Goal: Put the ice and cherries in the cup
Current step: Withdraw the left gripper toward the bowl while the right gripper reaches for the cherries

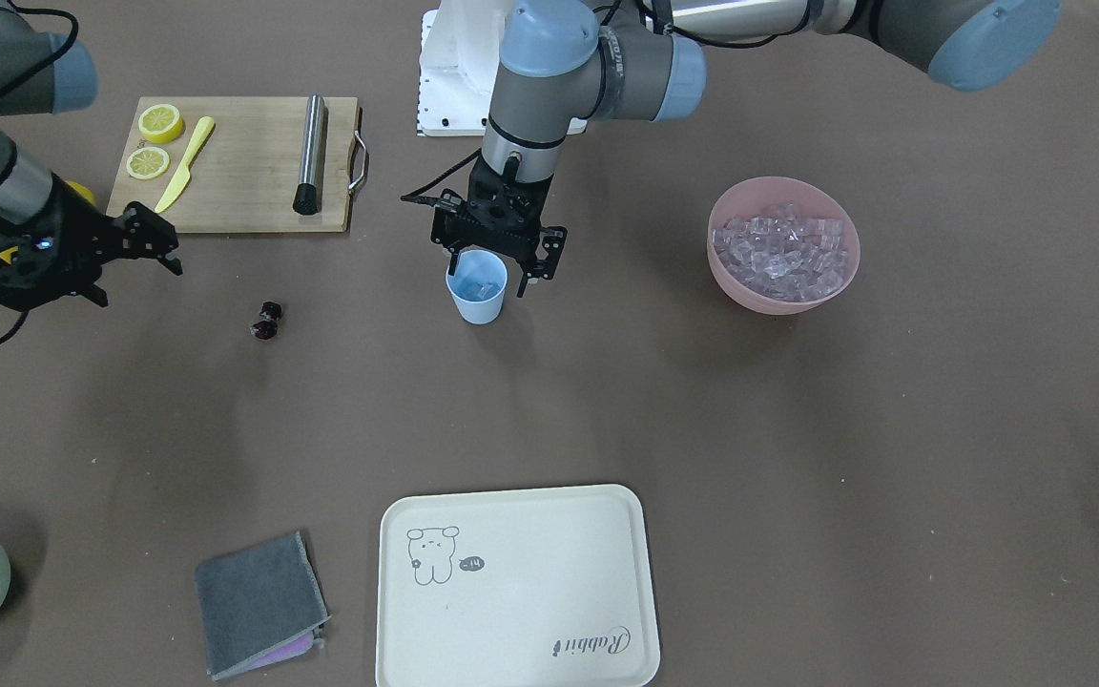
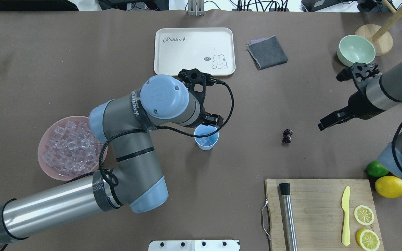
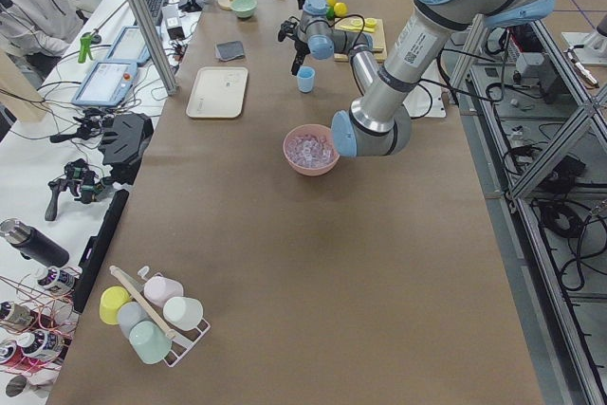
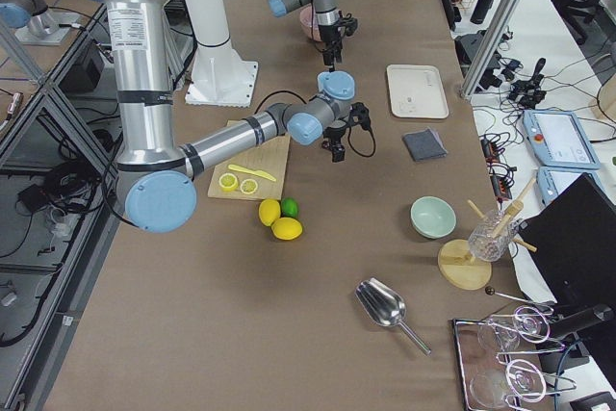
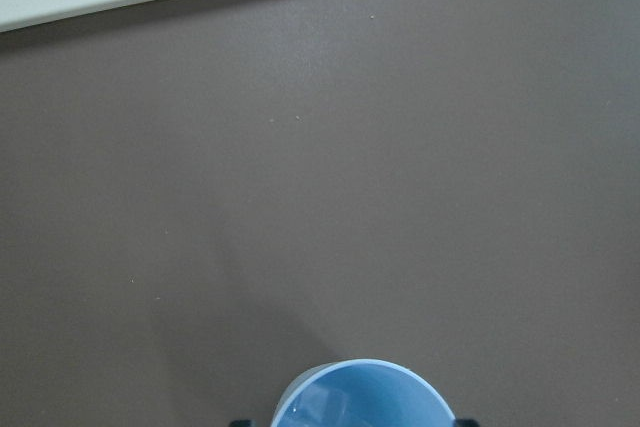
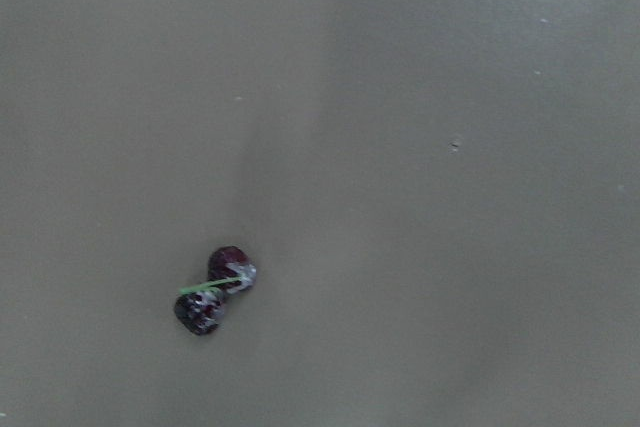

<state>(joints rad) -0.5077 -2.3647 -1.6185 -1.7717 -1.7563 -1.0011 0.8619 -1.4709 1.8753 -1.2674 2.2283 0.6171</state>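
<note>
A: What sits nearest the robot?

B: A wooden cutting board carrying 2 lemon halves, a yellow knife and a steel rod. Just beside its corner lie two whole lemons and a lime.

A: How does the left arm stand?

B: It comes in low from the robot's left, folds at the elbow next to the pink bowl and turns its wrist down at a slight tilt. The left gripper hangs slightly tilted right above the cup, its fingers spread to either side of the rim and holding nothing. Whether they touch the rim, I cannot tell.

A: And the ice?

B: The ice is heaped in the pink bowl, well apart from the cup. A few clear cubes also show at the bottom of the cup, which stands upright near the middle of the worktop.

A: The right arm?

B: It reaches in from the robot's right, with the forearm slanting toward the middle. The right gripper is tilted, spread wide and empty, above the worktop, off to the side of the cherries and not touching them. In its wrist camera the 2 cherries lie low and left of centre, joined by a green stem.

A: What is farthest?

B: A cream tray, a folded grey cloth and a pale green bowl.
</note>
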